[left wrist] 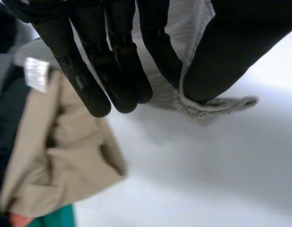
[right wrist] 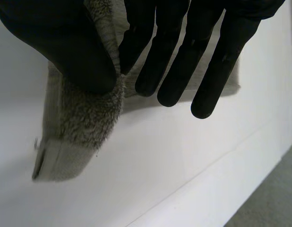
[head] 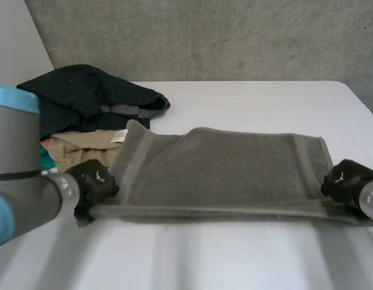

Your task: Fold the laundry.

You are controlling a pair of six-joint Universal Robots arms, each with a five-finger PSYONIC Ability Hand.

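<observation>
A grey towel lies spread across the table's middle, its near edge doubled over. My left hand is at the towel's near left corner; in the left wrist view the thumb pinches that grey corner against the fingers. My right hand is at the near right corner. There the thumb presses the fluffy towel corner against the fingers.
A heap of laundry sits at the left: a dark garment on top, a beige one with a white label below, and a bit of teal cloth. The white table ends near the right hand.
</observation>
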